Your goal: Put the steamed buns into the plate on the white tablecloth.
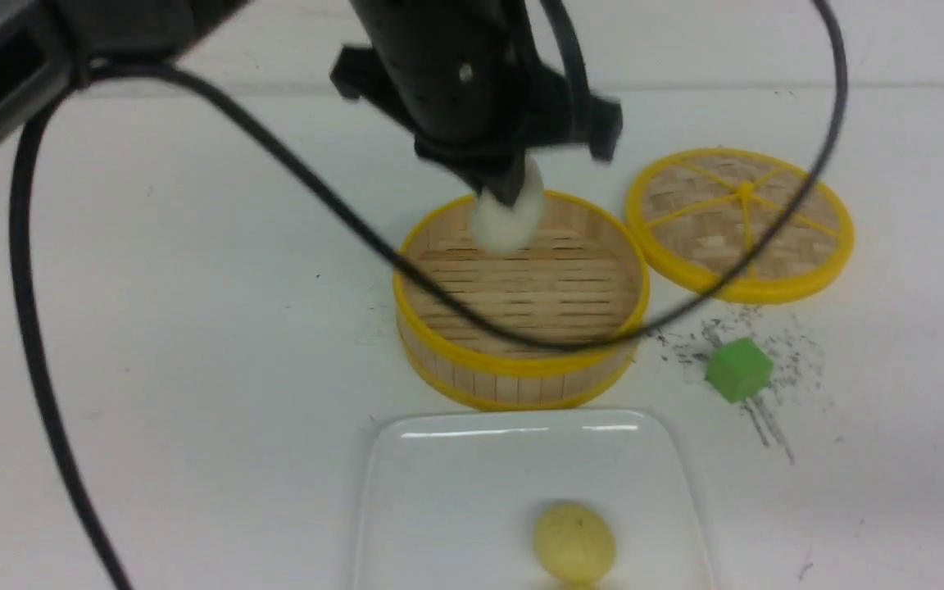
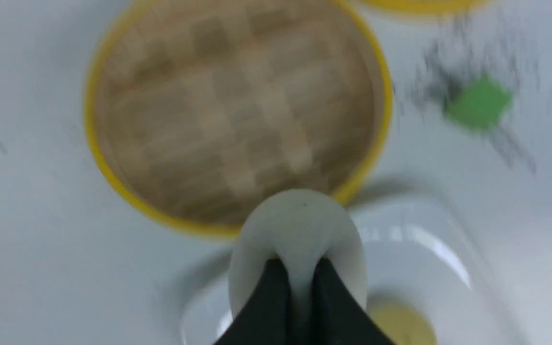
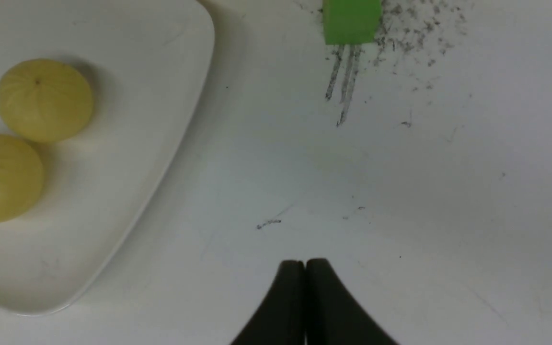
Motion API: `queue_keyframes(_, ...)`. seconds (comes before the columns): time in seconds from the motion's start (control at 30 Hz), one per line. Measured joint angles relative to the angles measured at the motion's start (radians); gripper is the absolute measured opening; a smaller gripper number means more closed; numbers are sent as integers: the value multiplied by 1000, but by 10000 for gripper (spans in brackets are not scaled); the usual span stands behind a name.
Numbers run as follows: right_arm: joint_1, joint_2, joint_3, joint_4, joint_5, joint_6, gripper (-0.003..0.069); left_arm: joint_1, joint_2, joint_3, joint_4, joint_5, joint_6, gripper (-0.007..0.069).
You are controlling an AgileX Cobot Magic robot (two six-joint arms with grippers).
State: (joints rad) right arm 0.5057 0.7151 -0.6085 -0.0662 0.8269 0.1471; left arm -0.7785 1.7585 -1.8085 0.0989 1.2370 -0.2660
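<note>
My left gripper [image 1: 510,190] is shut on an off-white steamed bun [image 1: 508,220], held high above the near side of the round bamboo steamer [image 1: 521,369]. In the left wrist view the black fingers [image 2: 276,282] pinch into the bun [image 2: 300,225], with my left gripper [image 2: 300,264] over the steamer's near rim. The white plate [image 1: 439,483] lies in front of the steamer on the white tablecloth [image 1: 193,328], with a pale yellow bun [image 1: 574,542] in it. The right wrist view shows two yellow buns [image 3: 44,99] [image 3: 0,177] in the plate [image 3: 151,96]. My right gripper [image 3: 305,262] is shut and empty over bare cloth beside the plate.
The steamer's woven lid [image 1: 738,221] lies flat to the right of the steamer. A green cube [image 1: 738,370] sits among dark scribble marks right of the steamer. A black cable [image 1: 29,328] hangs across the left and loops over the steamer.
</note>
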Motion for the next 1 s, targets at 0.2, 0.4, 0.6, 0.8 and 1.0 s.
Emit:
queue_keyframes(0.2, 0, -1, 0, 0, 0, 0, 25, -95, 36, 277, 41, -33, -113, 45)
queue_keyframes(0.4, 0, -1, 0, 0, 0, 0, 29, -106, 127, 350, 56, -113, -214, 130)
queue_keyframes(0.6, 0, -1, 0, 0, 0, 0, 32, -106, 150, 351, 44, -153, -223, 304)
queue_keyframes(0.8, 0, -1, 0, 0, 0, 0, 38, -106, 147, 306, 63, -109, -223, 442)
queue_keyframes(1.0, 0, -3, -77, -3, 102, 0, 44, -106, 137, 131, 121, -19, -223, 475)
